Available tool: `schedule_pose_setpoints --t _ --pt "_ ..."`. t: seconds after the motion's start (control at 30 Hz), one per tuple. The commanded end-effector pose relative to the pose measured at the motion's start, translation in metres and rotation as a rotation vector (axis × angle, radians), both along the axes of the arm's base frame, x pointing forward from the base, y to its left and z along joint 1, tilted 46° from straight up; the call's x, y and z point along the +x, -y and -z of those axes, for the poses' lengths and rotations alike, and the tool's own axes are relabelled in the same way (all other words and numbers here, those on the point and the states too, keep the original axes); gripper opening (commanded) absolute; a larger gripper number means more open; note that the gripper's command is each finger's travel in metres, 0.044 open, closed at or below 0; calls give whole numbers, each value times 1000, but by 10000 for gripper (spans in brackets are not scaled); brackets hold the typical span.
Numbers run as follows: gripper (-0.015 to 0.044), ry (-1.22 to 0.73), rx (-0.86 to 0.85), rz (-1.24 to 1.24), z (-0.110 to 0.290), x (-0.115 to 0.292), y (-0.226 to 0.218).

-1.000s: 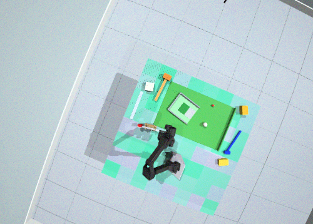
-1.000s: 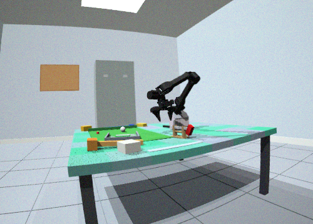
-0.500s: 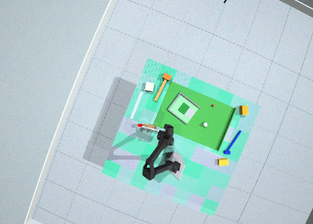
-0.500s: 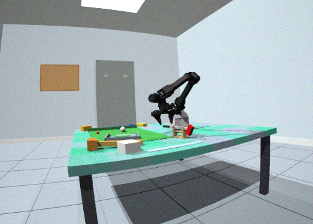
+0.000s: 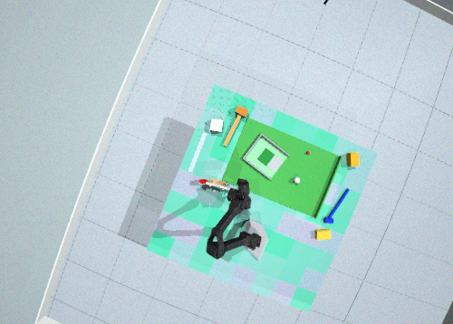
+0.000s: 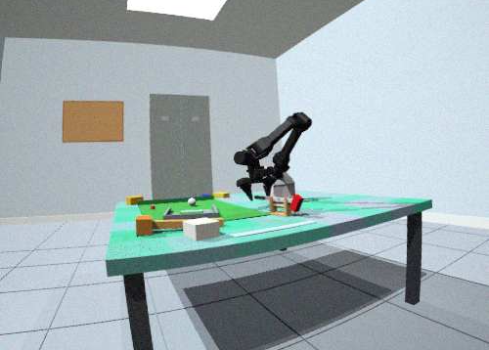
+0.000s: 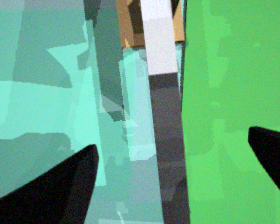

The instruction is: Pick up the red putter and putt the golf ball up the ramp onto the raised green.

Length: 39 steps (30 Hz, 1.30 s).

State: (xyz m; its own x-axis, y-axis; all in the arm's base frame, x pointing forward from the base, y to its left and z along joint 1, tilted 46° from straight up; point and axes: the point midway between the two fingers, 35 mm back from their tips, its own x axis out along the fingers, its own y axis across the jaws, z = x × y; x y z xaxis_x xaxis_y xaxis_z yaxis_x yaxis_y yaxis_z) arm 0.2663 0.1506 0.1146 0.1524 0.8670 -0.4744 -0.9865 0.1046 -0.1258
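Observation:
The red putter (image 5: 202, 181) (image 6: 295, 202) lies across a small wooden stand (image 5: 217, 183) (image 6: 279, 206) on the table, just off the near-left edge of the green mat (image 5: 313, 179). In the wrist view its pale and dark grey shaft (image 7: 161, 50) runs straight up the picture. My gripper (image 5: 241, 185) (image 6: 256, 193) (image 7: 172, 142) is open and empty. It hangs low over the grip end of the shaft, one finger on each side, apart from it. The white golf ball (image 5: 297, 180) (image 6: 192, 200) sits on the mat, right of the raised green (image 5: 265, 157) (image 6: 191, 212).
An orange mallet (image 5: 236, 125) (image 6: 145, 225), a white cube (image 5: 216, 125) (image 6: 201, 228) and a white bar (image 5: 197, 152) lie on the table's left. A blue putter (image 5: 336, 206) and two yellow blocks (image 5: 352, 159) (image 5: 322, 233) lie right. A small red marker (image 5: 308, 152) sits on the mat.

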Motion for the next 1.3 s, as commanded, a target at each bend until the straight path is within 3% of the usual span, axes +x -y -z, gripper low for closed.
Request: schedule_pose_setpoints --t 0.0,0.57,1.07,1.27 --pt "440 -15 -4 1 7 -1 -4" --pt "440 -15 -2 1 18 1 -16" --pt "46 -2 1 -2 15 2 -15" --pt "6 -2 1 -2 15 2 -15"
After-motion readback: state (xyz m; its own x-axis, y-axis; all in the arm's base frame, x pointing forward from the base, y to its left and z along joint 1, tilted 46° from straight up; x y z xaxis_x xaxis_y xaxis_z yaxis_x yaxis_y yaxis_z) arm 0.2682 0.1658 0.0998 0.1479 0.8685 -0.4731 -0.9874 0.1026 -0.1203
